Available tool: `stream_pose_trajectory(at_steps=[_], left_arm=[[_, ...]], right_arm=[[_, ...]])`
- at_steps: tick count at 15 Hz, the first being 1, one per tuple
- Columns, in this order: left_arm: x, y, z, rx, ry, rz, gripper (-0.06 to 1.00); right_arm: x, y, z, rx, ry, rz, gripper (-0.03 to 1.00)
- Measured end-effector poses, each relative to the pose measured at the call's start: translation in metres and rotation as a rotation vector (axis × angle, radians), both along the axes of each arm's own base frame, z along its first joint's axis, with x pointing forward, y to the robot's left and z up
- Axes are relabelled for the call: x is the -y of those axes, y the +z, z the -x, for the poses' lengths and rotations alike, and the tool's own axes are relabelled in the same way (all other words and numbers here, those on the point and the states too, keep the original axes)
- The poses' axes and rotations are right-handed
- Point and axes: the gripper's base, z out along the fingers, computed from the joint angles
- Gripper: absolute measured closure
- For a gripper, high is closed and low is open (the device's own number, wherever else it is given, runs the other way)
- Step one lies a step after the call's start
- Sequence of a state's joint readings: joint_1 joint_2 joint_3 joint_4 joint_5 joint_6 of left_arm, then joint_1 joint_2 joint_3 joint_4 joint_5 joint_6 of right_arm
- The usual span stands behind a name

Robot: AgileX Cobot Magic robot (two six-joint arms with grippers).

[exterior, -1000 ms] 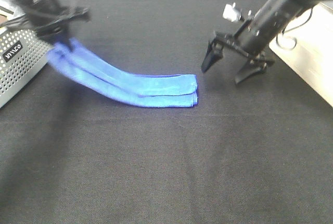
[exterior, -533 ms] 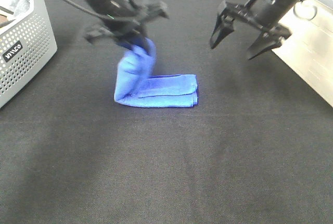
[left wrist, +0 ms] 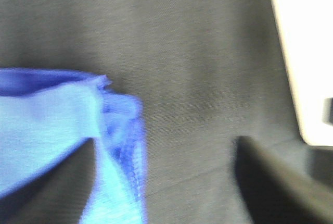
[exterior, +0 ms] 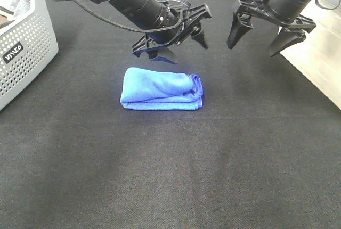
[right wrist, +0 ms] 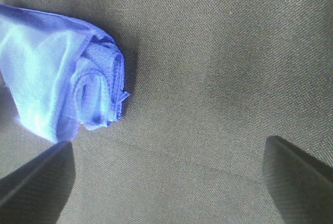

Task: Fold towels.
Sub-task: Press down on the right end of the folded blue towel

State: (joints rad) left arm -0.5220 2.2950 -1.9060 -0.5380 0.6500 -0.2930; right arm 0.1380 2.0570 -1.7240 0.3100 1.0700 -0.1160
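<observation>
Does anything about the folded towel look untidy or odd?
Slightly. The blue towel lies folded on the black table, but its layered end is puffy and the edges do not line up. Nothing else stands out.

From high up we look down at a slant over the whole black table. Our two wrist cameras hang close above that table and face down onto it. All three views share the blue towel, its folded end sharp in the right wrist view, blurred in the left.
</observation>
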Motion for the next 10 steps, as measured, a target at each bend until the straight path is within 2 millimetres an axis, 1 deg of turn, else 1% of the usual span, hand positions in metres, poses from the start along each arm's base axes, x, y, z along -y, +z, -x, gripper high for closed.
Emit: stream_pose_trajectory(at_steps=[1,2,3,4,5,6,7,8,10], left_arm=[[0.001,0.004,-0.002,0.013,-0.007,0.003,0.19],[-0.004,0.015,-0.008,0.059,-0.035,-0.010,0.19],[-0.013,0.026,-0.015,0.094,-0.065,-0.033,0.19],[-0.013,0.026,-0.015,0.094,-0.065,-0.033,0.19],[-0.024,0.035,-0.022,0.118,-0.096,-0.063,0.19],[-0.039,0.043,-0.029,0.124,-0.111,-0.090,0.19],[-0.066,0.051,-0.040,0.118,-0.098,-0.109,0.19],[-0.085,0.051,-0.046,0.093,-0.079,-0.121,0.19],[-0.117,0.048,-0.052,0.036,-0.050,-0.143,0.19]], right_arm=[[0.000,0.000,0.000,-0.001,-0.001,-0.005,0.05],[-0.002,0.001,0.000,-0.002,-0.005,-0.023,0.05],[-0.004,0.002,0.000,-0.004,-0.005,-0.054,0.05],[-0.004,0.002,0.000,-0.004,-0.005,-0.054,0.05],[-0.008,0.003,0.000,-0.002,0.004,-0.098,0.05],[-0.014,0.004,0.000,-0.003,0.011,-0.173,0.05],[-0.026,0.003,0.000,-0.007,0.039,-0.292,0.05],[-0.038,-0.002,0.000,-0.011,0.072,-0.361,0.05],[-0.073,-0.022,0.000,-0.045,0.132,-0.496,0.05]])
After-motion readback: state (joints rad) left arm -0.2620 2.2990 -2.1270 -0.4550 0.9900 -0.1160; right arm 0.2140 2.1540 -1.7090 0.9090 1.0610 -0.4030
